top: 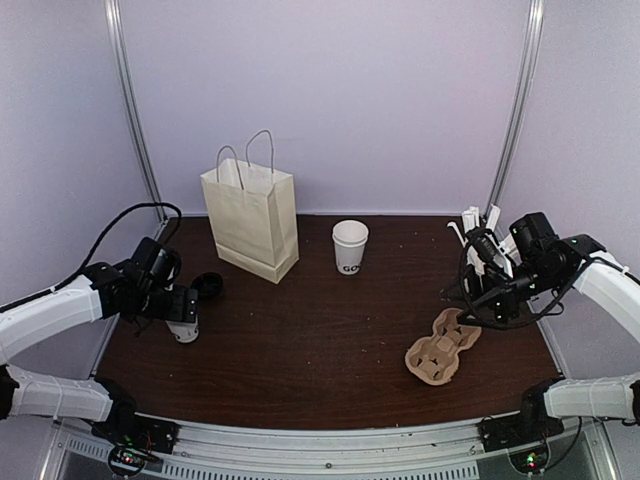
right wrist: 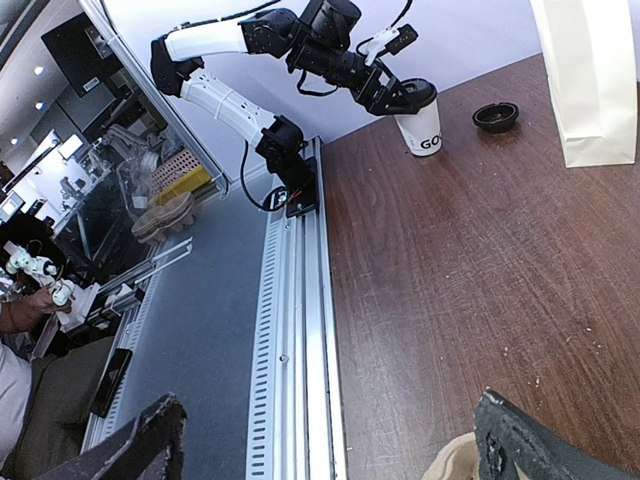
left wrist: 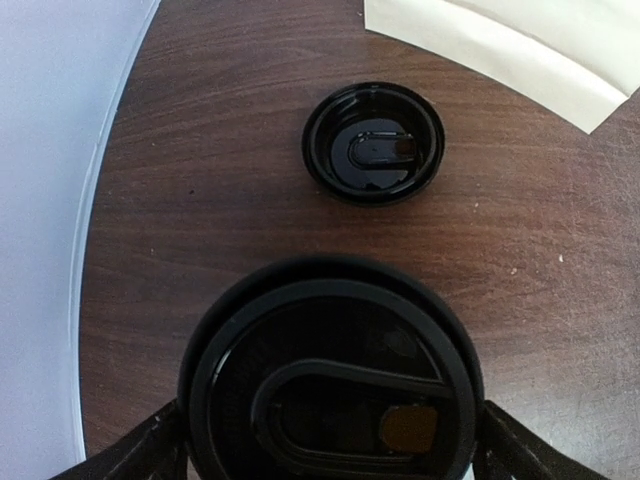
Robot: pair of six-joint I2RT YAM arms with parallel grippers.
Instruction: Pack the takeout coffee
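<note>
Cream paper bag (top: 250, 212) upright at far left of surface (top: 320, 340). Lidded cup (right wrist: 428, 128) upright directly under left gripper (left wrist: 328, 455), between its widely spread fingers (left wrist: 140, 455), bag beyond it. Right gripper (right wrist: 345, 445) also wide, holding nothing, well apart. Spare lid (left wrist: 373, 143) just beyond cup.

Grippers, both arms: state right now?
Left gripper: open, jaws flanking the lidded cup, no grip evident.
Right gripper: open, empty.

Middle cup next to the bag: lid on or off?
Off. The cup shows an open white rim from above; a loose black lid lies apart on the table.
</note>
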